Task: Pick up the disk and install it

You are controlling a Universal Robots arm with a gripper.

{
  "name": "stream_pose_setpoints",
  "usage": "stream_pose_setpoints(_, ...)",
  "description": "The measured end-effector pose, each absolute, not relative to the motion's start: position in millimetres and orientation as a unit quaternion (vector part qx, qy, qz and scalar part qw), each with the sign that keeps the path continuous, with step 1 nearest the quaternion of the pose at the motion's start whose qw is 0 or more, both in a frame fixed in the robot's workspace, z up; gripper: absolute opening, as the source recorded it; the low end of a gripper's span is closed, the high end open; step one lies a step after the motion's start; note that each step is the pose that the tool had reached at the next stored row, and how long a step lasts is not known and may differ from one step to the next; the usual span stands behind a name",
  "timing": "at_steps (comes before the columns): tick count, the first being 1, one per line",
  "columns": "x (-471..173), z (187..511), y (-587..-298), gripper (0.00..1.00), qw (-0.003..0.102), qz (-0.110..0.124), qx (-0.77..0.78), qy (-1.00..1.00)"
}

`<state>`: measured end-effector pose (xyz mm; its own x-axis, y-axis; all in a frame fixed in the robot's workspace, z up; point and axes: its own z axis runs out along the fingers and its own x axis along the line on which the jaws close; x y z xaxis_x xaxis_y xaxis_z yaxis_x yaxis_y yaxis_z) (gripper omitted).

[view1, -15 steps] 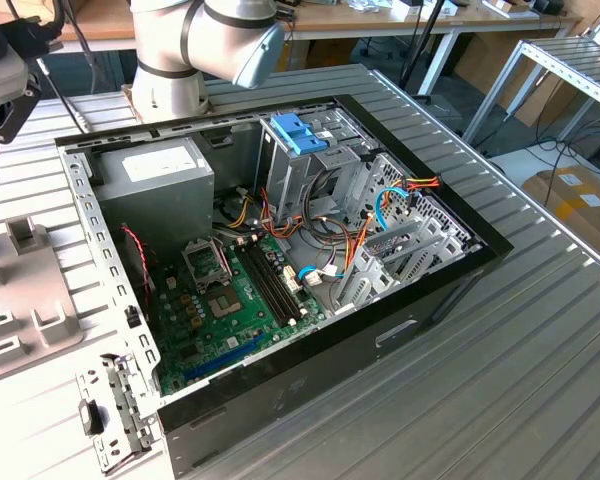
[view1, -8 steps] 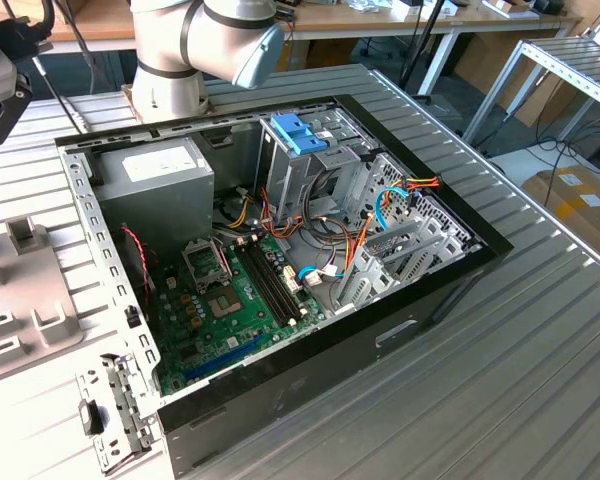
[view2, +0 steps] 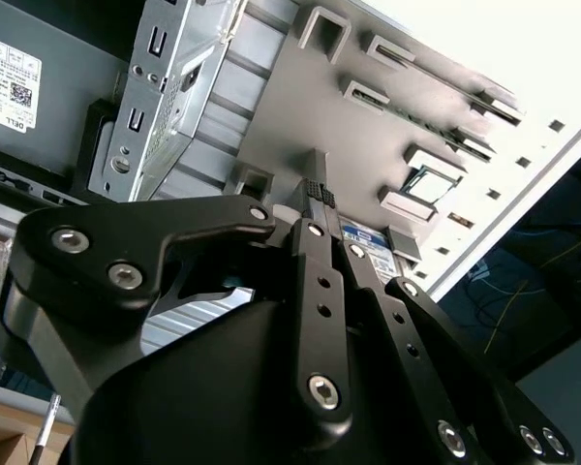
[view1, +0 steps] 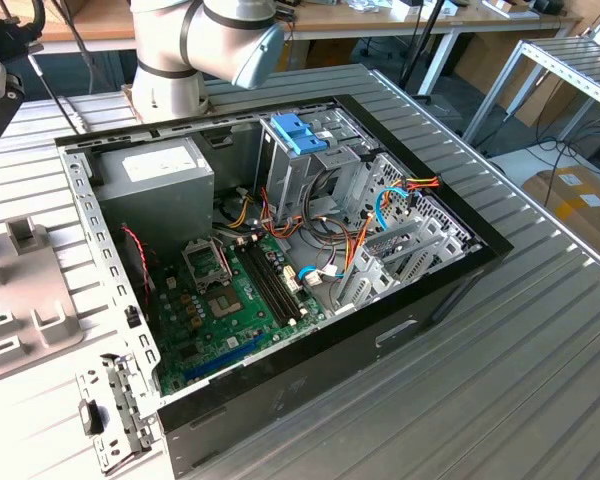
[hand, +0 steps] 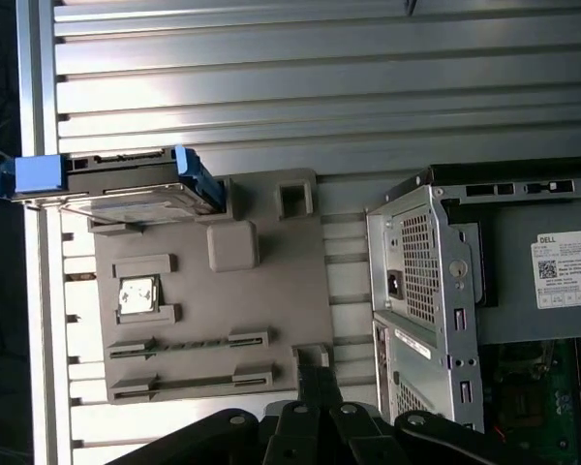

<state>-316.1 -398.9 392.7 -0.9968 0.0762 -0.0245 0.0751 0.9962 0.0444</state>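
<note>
The disk (hand: 116, 179) is a flat dark drive in a dark carrier, with blue tabs at both ends. It stands on edge at the far end of a grey fixture plate (hand: 223, 310) beside the computer case. In the first wrist view my gripper (hand: 310, 360) hovers over the opposite end of that plate, well apart from the disk, shut with nothing between its black fingers. In the second wrist view my gripper (view2: 316, 192) has its ribbed pads pressed together, and a labelled bit of the disk (view2: 366, 235) peeks out behind the fingers.
The open computer case (view1: 460, 270) lies on a ribbed metal table, with a grey power supply (view1: 165, 170), a green motherboard (view1: 220, 300) and a drive cage with a blue latch (view1: 298, 132). A loose metal bracket (view1: 115, 410) lies near the case corner. The arm's base (view1: 170, 60) stands behind the case.
</note>
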Motion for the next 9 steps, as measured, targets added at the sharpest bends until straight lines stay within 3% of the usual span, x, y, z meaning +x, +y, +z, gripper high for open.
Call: stream_pose_setpoints(9, -322.8, 392.6, -399.0, 0.11, 0.013, 0.022, 0.038, 0.999)
